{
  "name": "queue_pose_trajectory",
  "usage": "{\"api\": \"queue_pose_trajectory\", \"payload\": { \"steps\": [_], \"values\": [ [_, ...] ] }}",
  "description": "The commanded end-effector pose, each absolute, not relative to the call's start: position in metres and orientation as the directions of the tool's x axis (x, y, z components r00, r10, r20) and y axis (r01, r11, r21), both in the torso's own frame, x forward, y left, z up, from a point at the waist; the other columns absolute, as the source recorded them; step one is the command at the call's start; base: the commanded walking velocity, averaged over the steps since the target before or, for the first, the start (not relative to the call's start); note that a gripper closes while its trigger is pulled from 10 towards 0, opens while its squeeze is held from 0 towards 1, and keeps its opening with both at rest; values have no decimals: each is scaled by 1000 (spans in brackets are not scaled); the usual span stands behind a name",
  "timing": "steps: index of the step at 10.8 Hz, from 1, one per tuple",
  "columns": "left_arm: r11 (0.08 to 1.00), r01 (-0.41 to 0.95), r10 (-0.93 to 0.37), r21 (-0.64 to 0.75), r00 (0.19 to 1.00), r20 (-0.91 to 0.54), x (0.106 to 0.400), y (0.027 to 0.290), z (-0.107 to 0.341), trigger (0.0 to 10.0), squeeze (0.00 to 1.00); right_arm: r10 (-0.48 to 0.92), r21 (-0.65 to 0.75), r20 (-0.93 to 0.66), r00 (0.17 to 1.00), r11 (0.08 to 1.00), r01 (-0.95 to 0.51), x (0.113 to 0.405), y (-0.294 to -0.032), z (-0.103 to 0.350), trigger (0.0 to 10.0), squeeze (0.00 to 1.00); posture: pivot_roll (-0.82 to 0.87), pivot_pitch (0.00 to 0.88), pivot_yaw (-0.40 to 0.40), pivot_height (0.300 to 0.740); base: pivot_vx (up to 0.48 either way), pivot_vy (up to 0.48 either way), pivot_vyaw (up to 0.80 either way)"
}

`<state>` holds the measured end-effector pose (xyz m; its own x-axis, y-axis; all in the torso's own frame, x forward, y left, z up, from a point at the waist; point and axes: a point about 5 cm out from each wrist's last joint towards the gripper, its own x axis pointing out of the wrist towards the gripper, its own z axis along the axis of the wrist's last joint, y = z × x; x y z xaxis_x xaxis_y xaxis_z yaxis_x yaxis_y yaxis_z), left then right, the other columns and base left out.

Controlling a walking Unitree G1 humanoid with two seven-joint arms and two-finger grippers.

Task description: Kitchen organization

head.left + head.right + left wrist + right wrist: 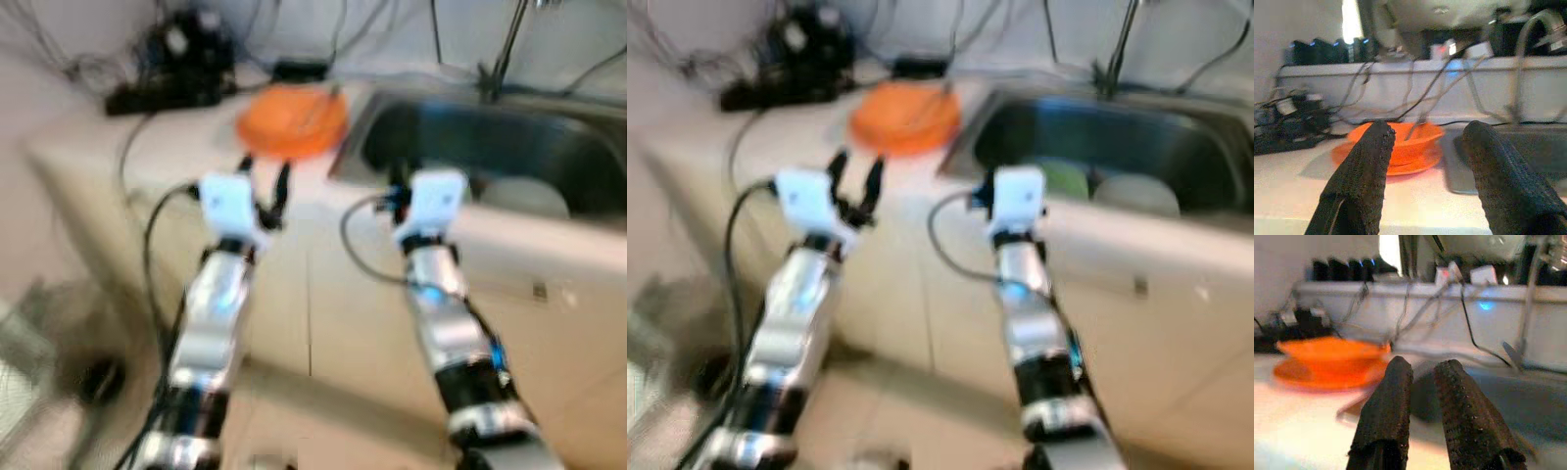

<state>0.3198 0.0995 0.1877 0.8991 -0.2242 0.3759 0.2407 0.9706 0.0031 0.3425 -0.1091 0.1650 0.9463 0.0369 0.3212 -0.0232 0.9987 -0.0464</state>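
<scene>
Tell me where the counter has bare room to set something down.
Bare counter lies in front of the orange bowl, between it and the counter's front edge, where the left gripper hovers open. The back is crowded with black devices and cables. The sink to the right already holds dishes.

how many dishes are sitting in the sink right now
2: a green dish toward the left of the sink and a white dish to its right, both against the near wall. The view is blurred and the near wall may hide more.
</scene>
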Motion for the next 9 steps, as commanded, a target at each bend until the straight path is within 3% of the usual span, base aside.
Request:
{"api": "queue_pose_trajectory", "payload": {
  "steps": [1, 2, 5, 7, 9],
  "values": [
    [974, 228, -218, 16, 907, 361, 321, 103, 186, 10000, 0, 42, -40, 339, 940, 999, -30, 344, -107, 170, 10000, 0, 146, 0, 30, 740, 0, 0, 0],
    [973, 231, -223, 13, 919, 324, 321, 103, 179, 10000, 0, 41, -41, 333, 942, 999, -29, 344, -108, 169, 10000, 0, 147, 0, 30, 740, 0, 0, 0],
    [984, 167, -165, -60, 986, 38, 309, 128, 95, 10000, 0, 51, -81, 210, 976, 996, -35, 337, -115, 132, 10000, 0, 124, 0, 29, 740, 0, 0, 0],
    [990, 120, -131, -68, 975, -182, 293, 141, 40, 10000, 0, 49, -107, -38, 998, 993, -53, 322, -132, 70, 10000, 0, 122, 0, 30, 740, 0, 0, 0],
    [997, 63, -78, -49, 913, -401, 265, 154, -9, 10000, 0, 11, -155, -298, 954, 986, -60, 293, -153, 13, 10000, 0, 132, 0, 29, 740, 0, 0, 0]
  ]
}}
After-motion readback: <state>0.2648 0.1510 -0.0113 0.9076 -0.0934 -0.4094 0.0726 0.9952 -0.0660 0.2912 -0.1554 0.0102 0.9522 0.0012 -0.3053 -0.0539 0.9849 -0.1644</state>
